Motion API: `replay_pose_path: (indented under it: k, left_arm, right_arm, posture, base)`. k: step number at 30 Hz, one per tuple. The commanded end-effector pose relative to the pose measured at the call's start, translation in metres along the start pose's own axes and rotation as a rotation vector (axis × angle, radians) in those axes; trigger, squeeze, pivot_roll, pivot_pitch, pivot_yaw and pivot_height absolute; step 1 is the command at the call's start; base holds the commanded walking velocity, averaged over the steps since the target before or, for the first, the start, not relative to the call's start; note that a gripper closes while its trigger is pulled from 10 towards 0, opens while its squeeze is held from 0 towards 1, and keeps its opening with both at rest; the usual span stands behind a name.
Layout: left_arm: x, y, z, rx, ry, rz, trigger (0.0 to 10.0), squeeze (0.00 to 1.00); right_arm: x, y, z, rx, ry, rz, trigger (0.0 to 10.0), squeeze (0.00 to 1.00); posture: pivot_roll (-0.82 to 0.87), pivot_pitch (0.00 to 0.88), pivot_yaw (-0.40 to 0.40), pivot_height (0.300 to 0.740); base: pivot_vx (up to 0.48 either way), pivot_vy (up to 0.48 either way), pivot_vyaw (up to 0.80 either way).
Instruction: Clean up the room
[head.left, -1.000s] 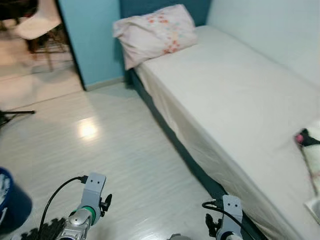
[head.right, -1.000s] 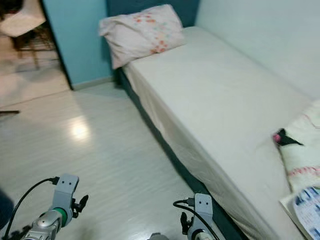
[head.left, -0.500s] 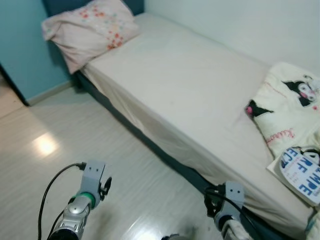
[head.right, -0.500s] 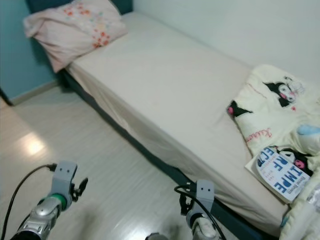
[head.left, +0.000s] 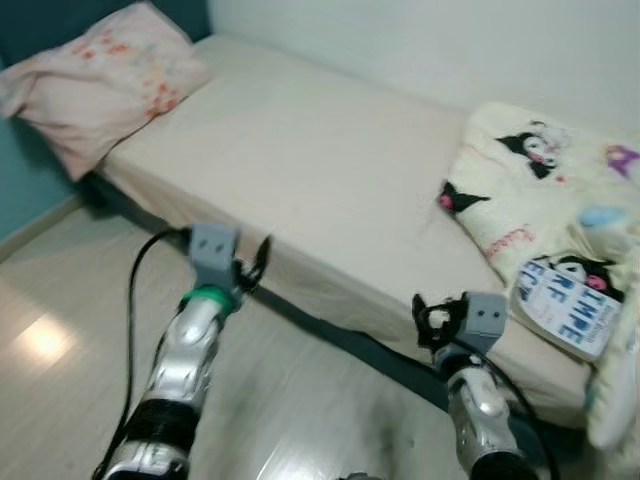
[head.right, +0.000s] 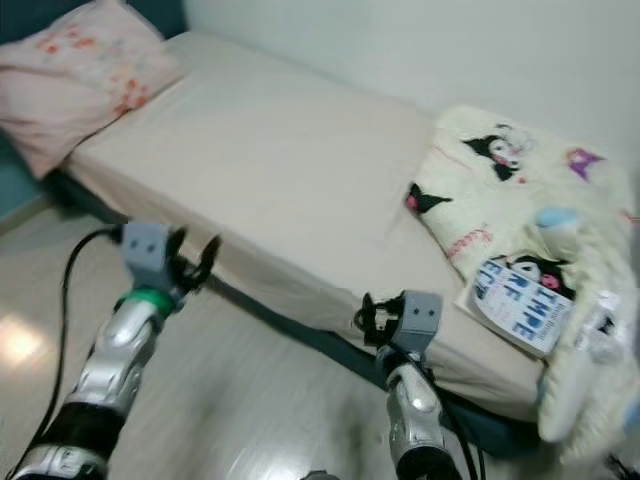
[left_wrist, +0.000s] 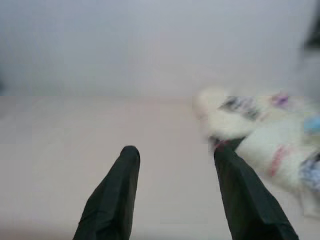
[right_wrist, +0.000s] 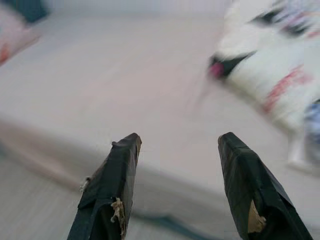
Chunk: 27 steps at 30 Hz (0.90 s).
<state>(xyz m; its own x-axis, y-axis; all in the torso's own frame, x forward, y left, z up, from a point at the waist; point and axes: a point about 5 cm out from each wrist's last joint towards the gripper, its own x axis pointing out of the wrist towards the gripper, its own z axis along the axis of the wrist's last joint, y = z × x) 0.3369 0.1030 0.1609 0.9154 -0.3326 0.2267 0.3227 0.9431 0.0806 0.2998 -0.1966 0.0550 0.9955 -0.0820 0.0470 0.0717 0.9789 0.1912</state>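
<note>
A bed (head.left: 300, 170) with a pale sheet is seen running along a white wall (head.left: 420, 40), its dark base (head.left: 330, 335) partly hidden behind both raised arms. A pink floral pillow (head.left: 95, 85) lies at the head end, cut off by the frame edge. At the foot end a cream cartoon-print blanket (head.left: 530, 190) is heaped, and a blue-lettered booklet (head.left: 565, 305) rests on its lower edge near the mattress side; the lettering is only partly legible. More soft items at the far right (head.right: 590, 370) are cut off and cannot be identified.

The left gripper (left_wrist: 172, 152) is held above the floor (head.left: 60, 330) just beside the bed's edge, its two black fingers (left_wrist: 117, 195) spread wide with nothing between them. The right gripper (right_wrist: 175, 140) is raised near the bed's side, short of the booklet, its fingers (right_wrist: 112, 190) likewise set wide apart and empty. In the wrist views the blanket is shown only as a smear of white, pink and black. A black cable (head.left: 135, 290) is seen looping from the left wrist.
</note>
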Motion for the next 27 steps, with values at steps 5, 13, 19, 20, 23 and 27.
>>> replay_pose_path:
  k: [5, 13, 19, 20, 23, 27]
  left_arm:
    - [-0.004, -0.003, 0.003, 0.009, 0.016, -0.024, 10.0, 0.0]
    - [-0.005, -0.016, 0.008, 0.026, 0.026, -0.081, 10.0, 0.0]
    - [-0.024, 0.005, -0.02, 0.08, 0.153, -0.007, 10.0, 0.0]
    - [-0.034, 0.017, -0.034, 0.102, 0.21, 0.049, 10.0, 0.0]
    - [-0.051, 0.035, -0.051, 0.121, 0.284, 0.129, 10.0, 0.0]
    - [-0.064, 0.047, -0.057, 0.155, 0.31, 0.206, 10.0, 0.0]
  right_arm:
    - [-0.001, -0.006, 0.004, 0.039, -0.021, -0.035, 10.0, 0.0]
    - [0.001, -0.015, 0.015, 0.049, -0.062, -0.061, 10.0, 0.0]
    - [-0.001, -0.006, 0.027, -0.009, -0.129, -0.019, 10.0, 0.0]
    - [0.0, 0.0, 0.032, -0.031, -0.15, 0.006, 10.0, 0.0]
    - [0.002, 0.009, 0.038, -0.049, -0.174, 0.044, 10.0, 0.0]
    - [0.005, 0.018, 0.039, -0.048, -0.16, 0.096, 10.0, 0.0]
  posture:
    - [0.04, 0.014, 0.031, 0.706]
    - [0.03, 0.013, 0.04, 0.706]
    - [0.02, 0.025, 0.039, 0.706]
    - [0.02, 0.031, 0.034, 0.706]
    - [0.03, 0.041, 0.016, 0.706]
    - [0.05, 0.054, -0.031, 0.706]
  base:
    - [0.0, 0.0, -0.8]
    - [0.0, 0.0, -0.8]
    - [0.0, 0.0, -0.8]
    - [0.0, 0.0, -0.8]
    - [0.0, 0.0, -0.8]
    - [0.0, 0.0, -0.8]
